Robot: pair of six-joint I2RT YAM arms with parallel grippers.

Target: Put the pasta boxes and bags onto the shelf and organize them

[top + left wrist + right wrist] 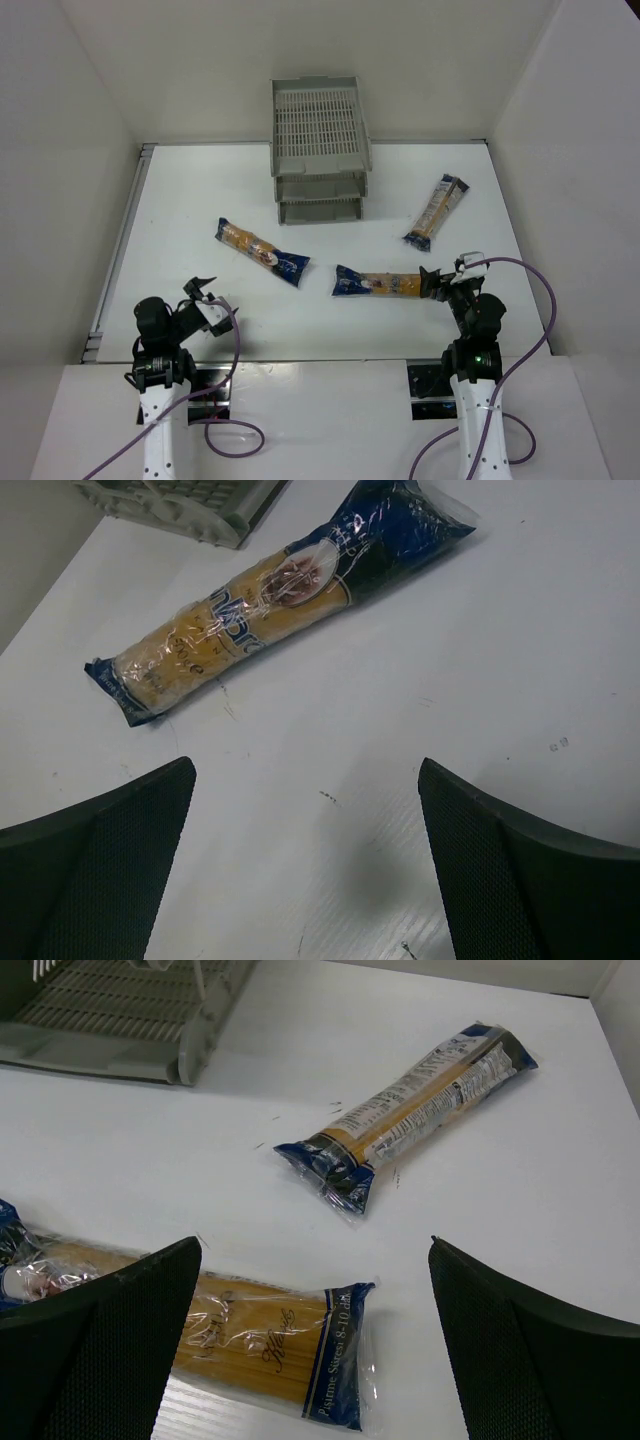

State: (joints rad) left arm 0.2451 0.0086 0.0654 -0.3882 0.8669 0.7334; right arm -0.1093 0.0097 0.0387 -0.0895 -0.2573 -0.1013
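The grey three-tier shelf (318, 150) stands at the back middle of the table, all visible trays bare. Three pasta packs lie flat on the table: one at left centre (262, 252), one at centre right (383, 284), one at right (437, 211). My left gripper (203, 292) is open and empty near the front left; its wrist view shows the left pack (270, 595) ahead of the fingers. My right gripper (440, 280) is open, just at the right end of the centre-right pack (265, 1345). The right pack (415, 1100) lies beyond it.
White walls close in the table on three sides. A metal rail (118, 250) runs along the left edge. A corner of the shelf shows in the left wrist view (180, 505) and the right wrist view (120, 1020).
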